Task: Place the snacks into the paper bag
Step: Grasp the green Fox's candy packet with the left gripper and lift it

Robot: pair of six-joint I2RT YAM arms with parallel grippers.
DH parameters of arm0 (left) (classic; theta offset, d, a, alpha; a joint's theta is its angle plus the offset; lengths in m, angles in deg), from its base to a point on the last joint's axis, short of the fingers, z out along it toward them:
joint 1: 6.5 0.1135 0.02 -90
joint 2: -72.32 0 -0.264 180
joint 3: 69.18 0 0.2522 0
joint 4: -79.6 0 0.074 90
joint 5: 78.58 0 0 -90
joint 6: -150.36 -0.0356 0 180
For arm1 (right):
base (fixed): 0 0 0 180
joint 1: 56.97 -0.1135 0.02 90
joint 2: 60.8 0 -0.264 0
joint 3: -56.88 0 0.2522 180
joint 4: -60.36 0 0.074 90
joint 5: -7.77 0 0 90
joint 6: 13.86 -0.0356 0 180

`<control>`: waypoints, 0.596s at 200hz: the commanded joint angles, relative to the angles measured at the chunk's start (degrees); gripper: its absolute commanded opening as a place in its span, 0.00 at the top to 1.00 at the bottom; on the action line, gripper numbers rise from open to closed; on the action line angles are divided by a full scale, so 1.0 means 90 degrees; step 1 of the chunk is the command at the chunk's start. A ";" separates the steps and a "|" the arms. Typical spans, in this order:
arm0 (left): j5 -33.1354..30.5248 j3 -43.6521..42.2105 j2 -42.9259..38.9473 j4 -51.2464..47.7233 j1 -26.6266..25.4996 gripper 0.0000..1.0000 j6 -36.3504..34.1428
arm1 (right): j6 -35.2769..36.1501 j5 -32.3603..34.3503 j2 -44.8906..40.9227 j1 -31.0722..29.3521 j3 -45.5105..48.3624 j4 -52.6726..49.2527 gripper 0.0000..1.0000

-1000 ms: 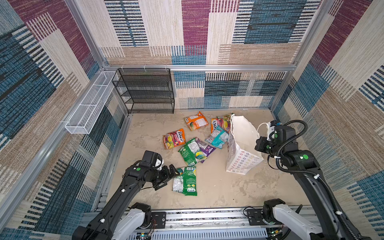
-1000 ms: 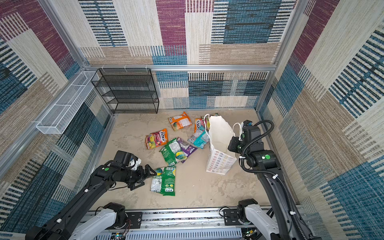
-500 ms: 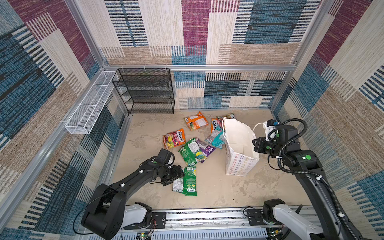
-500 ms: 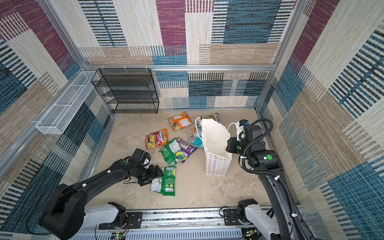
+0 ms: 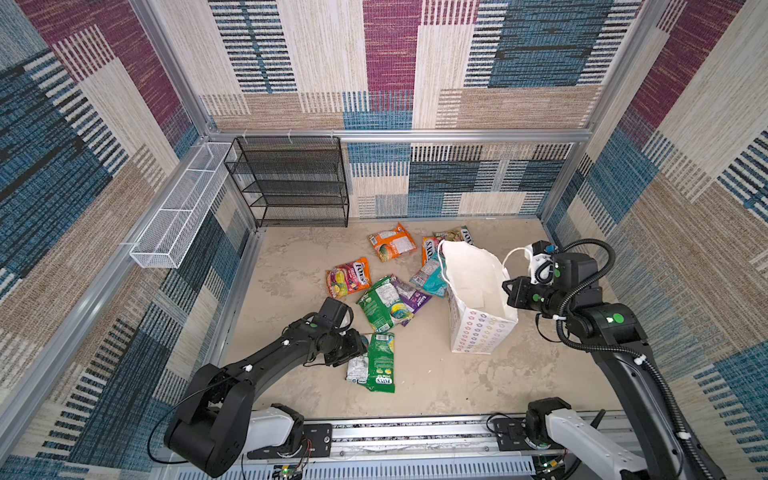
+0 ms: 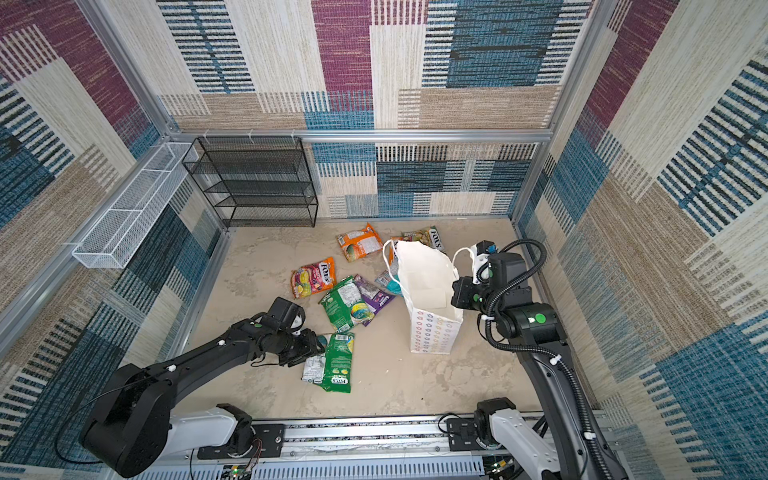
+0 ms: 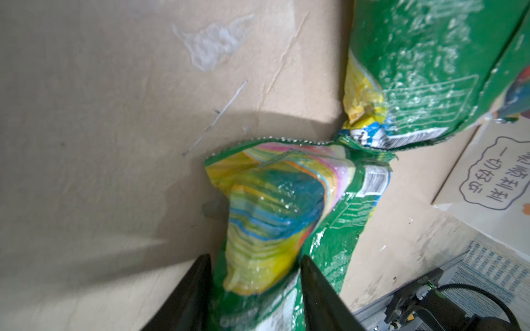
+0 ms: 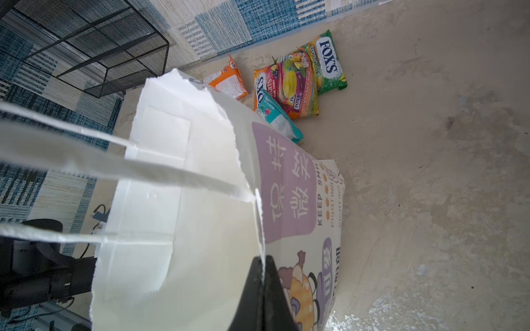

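Left gripper was low over the floor, tips at the far end of the green FOX'S packet, which had a silvery label panel. On the other side, the right gripper was at the rim of the upright paper bag, its mouth gaping. Beyond lay an orange packet, near the black mesh shelf.

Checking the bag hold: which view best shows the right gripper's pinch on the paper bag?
Right wrist view: the right gripper is shut on the paper bag rim, close up. In both top views the pinch is too small to judge. The left wrist view catches only its printed side.
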 commanded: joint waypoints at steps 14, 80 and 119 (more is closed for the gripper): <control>0.0522 -0.0180 -0.0002 0.0568 -0.0021 0.66 0.0384 | -0.0059 -0.0136 -0.0015 -0.0011 -0.0083 0.0138 1.00; 0.0754 -0.0063 -0.0820 0.0204 -0.0028 0.92 0.0822 | -0.0180 -0.0401 -0.0211 -0.0010 0.0102 0.0354 1.00; 0.0984 0.0019 -0.1379 0.0178 -0.0027 1.00 0.1214 | -0.0218 -0.0466 -0.0253 -0.0011 0.0104 0.0367 1.00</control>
